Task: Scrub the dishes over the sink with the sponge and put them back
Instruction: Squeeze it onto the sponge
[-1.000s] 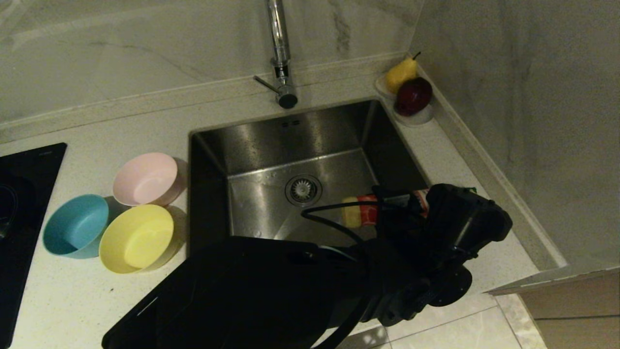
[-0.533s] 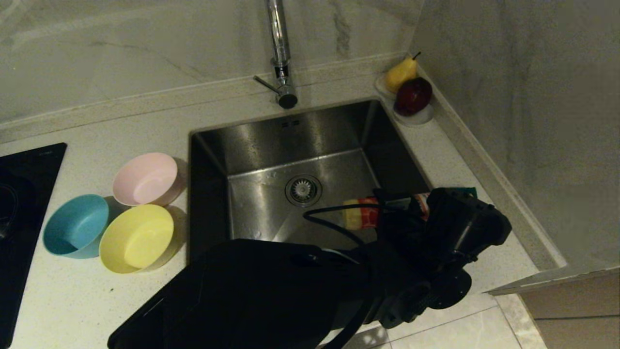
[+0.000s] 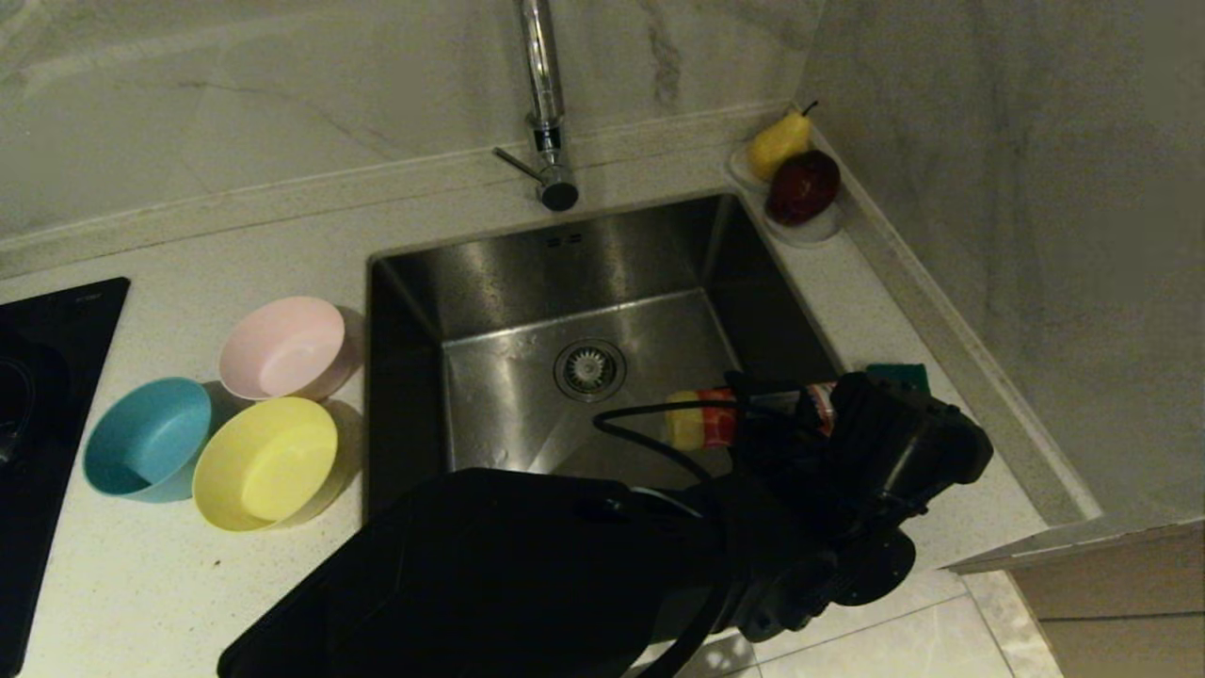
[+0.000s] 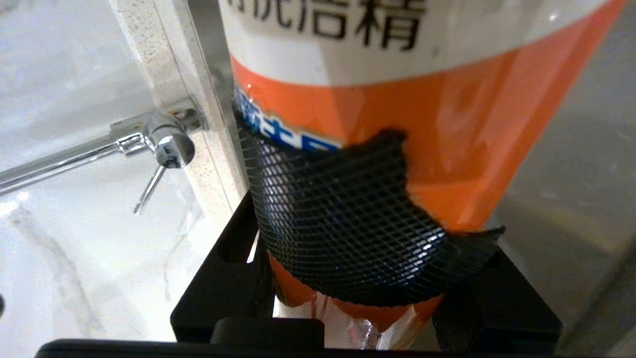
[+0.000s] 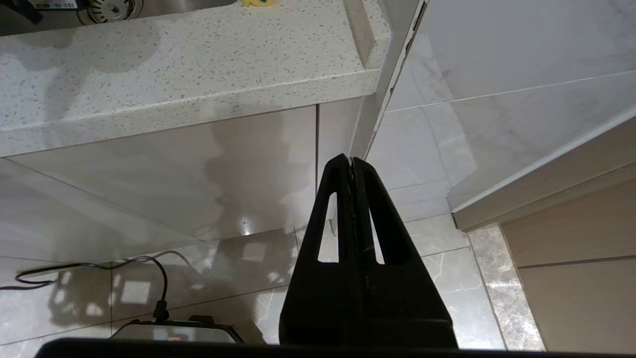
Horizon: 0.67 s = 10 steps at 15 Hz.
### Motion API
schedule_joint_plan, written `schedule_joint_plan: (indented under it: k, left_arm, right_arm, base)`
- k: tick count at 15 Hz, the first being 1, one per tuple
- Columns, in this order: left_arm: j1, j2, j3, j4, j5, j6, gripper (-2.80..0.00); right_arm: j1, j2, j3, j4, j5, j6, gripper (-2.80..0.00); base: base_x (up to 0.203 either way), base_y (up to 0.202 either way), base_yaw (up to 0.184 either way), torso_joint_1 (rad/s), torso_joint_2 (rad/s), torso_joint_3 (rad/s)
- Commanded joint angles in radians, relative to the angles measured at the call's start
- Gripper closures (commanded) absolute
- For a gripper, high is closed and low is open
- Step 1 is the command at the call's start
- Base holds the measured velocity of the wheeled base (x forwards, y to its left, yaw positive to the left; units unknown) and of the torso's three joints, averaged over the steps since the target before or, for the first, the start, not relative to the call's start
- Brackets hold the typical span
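Observation:
Three bowls stand together on the counter left of the sink [image 3: 508, 395]: pink [image 3: 282, 348], light blue [image 3: 148, 438] and yellow [image 3: 265, 461]. The sponge [image 3: 899, 376] lies green face up on the counter at the sink's right rim, just behind my left wrist. My left gripper [image 3: 791, 414] [image 4: 357, 271] is over the sink's right side, shut on an orange-and-white detergent bottle [image 3: 701, 421] [image 4: 447, 114] held level, its yellow end pointing toward the drain. A black mesh band wraps the bottle between the fingers. My right gripper [image 5: 351, 166] hangs shut below the counter edge.
The chrome tap [image 3: 544, 104] rises behind the sink. A white dish with a pear and a dark red fruit [image 3: 802, 188] sits in the back right corner. A black hob [image 3: 47, 377] borders the bowls on the left. The wall closes the right side.

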Motion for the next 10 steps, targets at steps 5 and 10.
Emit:
schedule_joint_plan:
  k: [5, 10]
  left_arm:
    - [0.000, 0.001, 0.000, -0.013, 0.028, 0.019, 0.00]
    - [-0.001, -0.002, -0.001, -0.056, 0.032, 0.020, 0.00]
  right_arm:
    - [0.000, 0.000, 0.000, 0.000, -0.001, -0.001, 0.00]
    - [0.000, 0.000, 0.000, 0.000, 0.000, 0.000, 0.00]
  base:
    - [0.000, 0.000, 0.000, 0.000, 0.00, 0.000]
    - [0.000, 0.000, 0.000, 0.000, 0.00, 0.000]
